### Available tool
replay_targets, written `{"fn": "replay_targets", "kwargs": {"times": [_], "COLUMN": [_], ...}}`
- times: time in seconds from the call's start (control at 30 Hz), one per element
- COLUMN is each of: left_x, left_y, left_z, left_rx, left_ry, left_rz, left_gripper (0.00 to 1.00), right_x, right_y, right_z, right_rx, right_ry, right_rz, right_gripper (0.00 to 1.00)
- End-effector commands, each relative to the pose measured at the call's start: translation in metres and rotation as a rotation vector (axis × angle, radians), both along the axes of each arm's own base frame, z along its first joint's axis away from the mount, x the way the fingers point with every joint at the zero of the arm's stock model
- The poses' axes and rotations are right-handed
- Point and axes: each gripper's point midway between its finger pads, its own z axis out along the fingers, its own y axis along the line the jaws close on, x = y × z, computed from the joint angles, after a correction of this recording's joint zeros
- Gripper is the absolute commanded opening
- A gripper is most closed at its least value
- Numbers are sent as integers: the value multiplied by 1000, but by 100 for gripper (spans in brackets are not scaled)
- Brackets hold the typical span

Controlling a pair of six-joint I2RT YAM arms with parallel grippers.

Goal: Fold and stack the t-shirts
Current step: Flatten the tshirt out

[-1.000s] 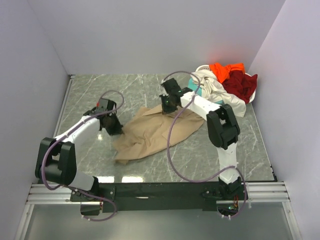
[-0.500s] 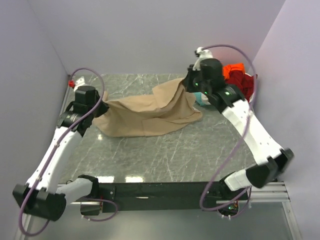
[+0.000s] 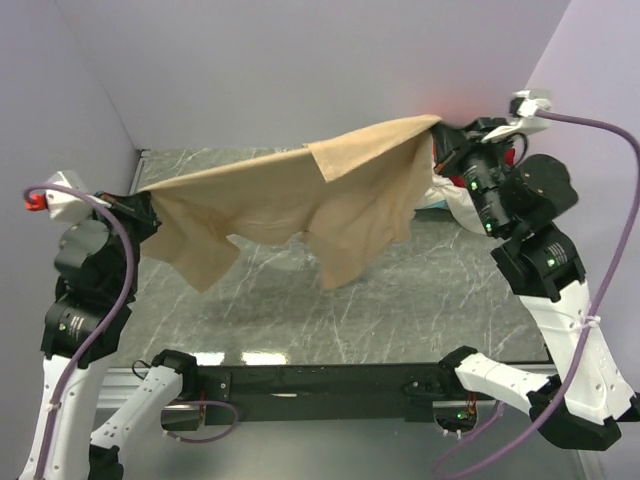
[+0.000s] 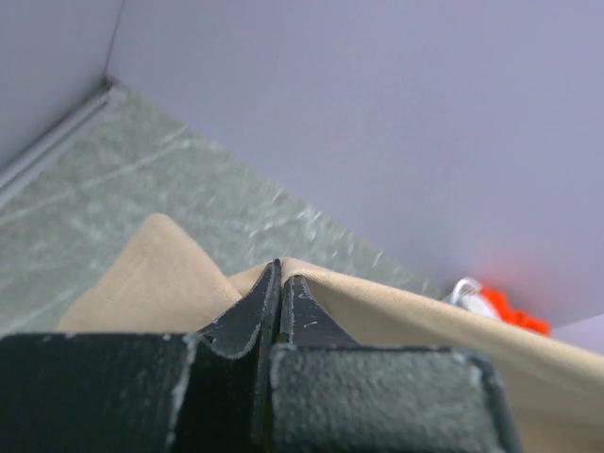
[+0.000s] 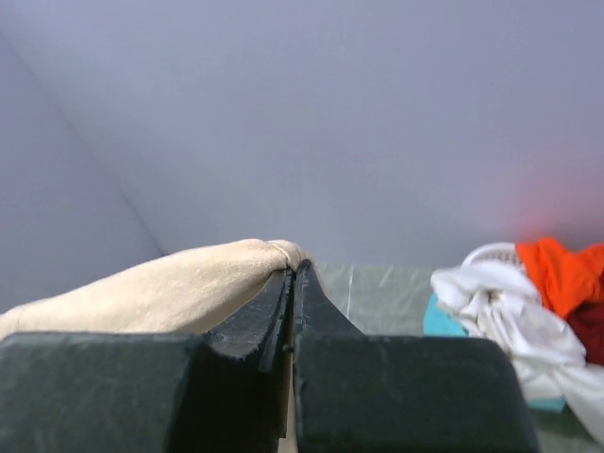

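Observation:
The large tan t-shirt [image 3: 300, 195] hangs stretched in the air between both arms, high above the table. My left gripper [image 3: 143, 197] is shut on its left end; the cloth shows at the fingertips in the left wrist view [image 4: 142, 274]. My right gripper [image 3: 438, 125] is shut on its right end, seen in the right wrist view [image 5: 189, 283]. The other shirts lie heaped at the back right: cream-white [image 5: 500, 311], bright orange [image 5: 566, 269], dark red [image 5: 590, 326] and a strip of teal [image 5: 444, 321]. In the top view the heap is mostly hidden behind my right arm.
The grey marble table [image 3: 400, 300] lies below the hanging shirt. Purple walls close in the back and both sides. A white basket rim [image 5: 491, 253] shows behind the heap of shirts.
Both arms have risen and spread apart, lifting the tan shirt off the table until it hangs stretched between them.

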Motion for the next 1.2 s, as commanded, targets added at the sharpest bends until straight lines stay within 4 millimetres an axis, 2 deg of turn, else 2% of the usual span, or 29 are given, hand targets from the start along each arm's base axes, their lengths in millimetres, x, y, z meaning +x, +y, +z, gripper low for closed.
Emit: {"fn": "replay_targets", "kwargs": {"times": [0.0,0.07,0.1,0.17,0.23,0.27,0.3,0.33,0.37,0.4,0.43,0.47,0.5,0.53,0.57,0.6,0.63,0.67,0.7,0.73,0.8,0.83,0.87,0.9,0.93,0.97,1.0,1.1,1.17], "left_x": [-1,10,25,55,78,101,113,126,150,163,177,197,206,214,225,228,231,228,224,216,196,181,163,152,134,121,101,72,62], "left_y": [14,6,-1,-9,-15,-20,-22,-16,-17,-16,-15,-15,-15,-17,-17,-17,-19,-21,-22,-23,-23,-22,-17,-15,-15,-14,-16,-21,-22], "left_z": [35,30,22,-7,-24,-46,-56,-60,-86,-96,-93,-122,-130,-124,-145,-147,-144,-152,-153,-167,-170,-192,-194,-202,-226,-225,-248,-271,-277], "left_rx": [53,76,83,101,140,169,180,177,178,161,122,112,114,127,129,127,121,112,105,96,74,54,48,34,-2,-23,-51,-170,-238], "left_ry": [-89,-75,-46,50,110,184,219,235,304,330,326,405,429,445,511,530,535,566,571,605,616,674,700,725,789,786,847,868,855], "left_rz": [63,29,9,-3,-16,-25,-34,-26,-49,-70,-113,-127,-138,-157,-157,-159,-164,-174,-182,-187,-184,-169,-141,-128,-107,-98,-94,-77,-53], "left_gripper": [0,0,0,0,0,0,0,1,3,6,22,25,32,54,65,72,79,81,83,85,89,90,91,91,91,91,92,93,94], "right_x": [-11,-5,11,28,66,80,106,123,136,163,173,183,201,207,214,224,226,226,223,219,199,190,173,160,149,136,118,86,70], "right_y": [-33,-33,-28,-22,-12,-8,4,-2,1,8,12,15,24,32,38,44,45,49,53,55,63,68,72,81,87,91,104,121,136], "right_z": [61,64,56,48,23,13,-11,-22,-34,-70,-69,-78,-97,-106,-115,-150,-141,-157,-166,-172,-186,-192,-184,-214,-224,-228,-259,-307,-329], "right_rx": [75,56,31,-9,-57,-56,-89,-94,-88,-122,-126,-152,-183,-203,-215,-244,-231,-233,-235,-235,-240,-245,-233,-246,-240,-234,-245,-266,-272], "right_ry": [-177,-185,-161,-135,-62,-28,44,81,121,215,220,243,296,322,353,451,444,497,518,530,542,547,527,581,601,606,665,760,810], "right_rz": [-136,-152,-167,-174,-171,-159,-136,-150,-140,-133,-112,-105,-90,-52,-36,-21,-19,-12,0,8,45,70,113,159,194,235,305,397,452], "right_gripper": [0,0,0,0,0,0,0,0,0,0,0,0,0,3,15,55,65,78,82,84,85,85,86,86,85,84,83,81,79]}}
